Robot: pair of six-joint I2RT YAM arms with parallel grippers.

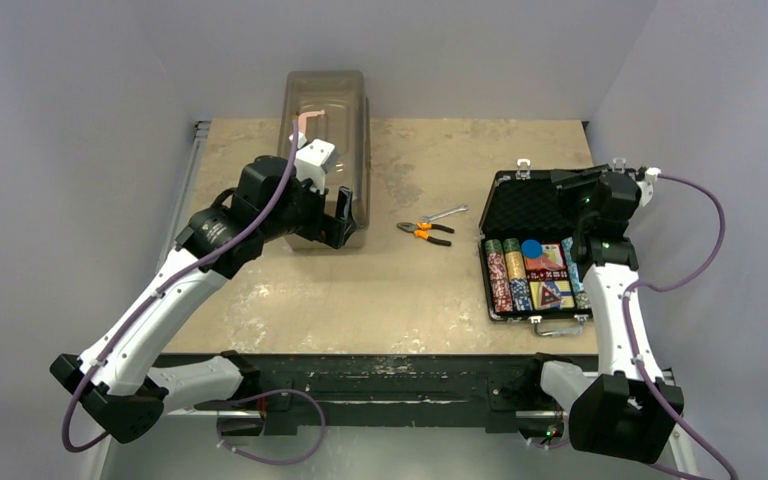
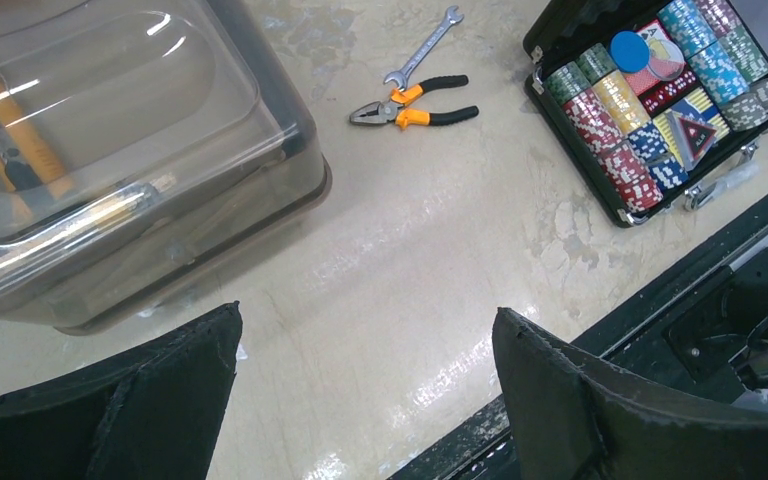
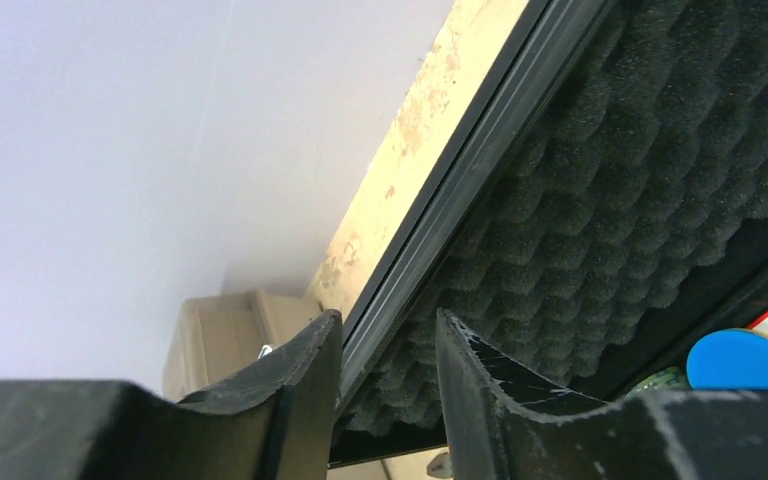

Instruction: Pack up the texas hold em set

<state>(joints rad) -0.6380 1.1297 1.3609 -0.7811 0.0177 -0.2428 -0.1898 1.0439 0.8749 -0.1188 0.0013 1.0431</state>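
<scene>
The black case [image 1: 487, 290] lies open at the right of the table, its foam-lined lid [image 1: 525, 205] raised at the back. Rows of multicoloured poker chips [image 2: 610, 130] fill it, with a round blue button [image 2: 629, 50] and a red triangle token [image 2: 693, 135] on top. My right gripper [image 3: 388, 318] sits at the lid's [image 3: 600, 190] edge, one finger outside the rim and one against the foam, closing on it. My left gripper [image 2: 367, 310] hangs open and empty over bare table near the brown box.
A large translucent brown box [image 1: 326, 140] stands at the back centre-left, right beside my left gripper [image 1: 340, 225]. Orange-handled pliers [image 2: 415, 110] and a wrench [image 2: 422, 58] lie between the box and the case. The table's front rail [image 2: 660, 300] runs below.
</scene>
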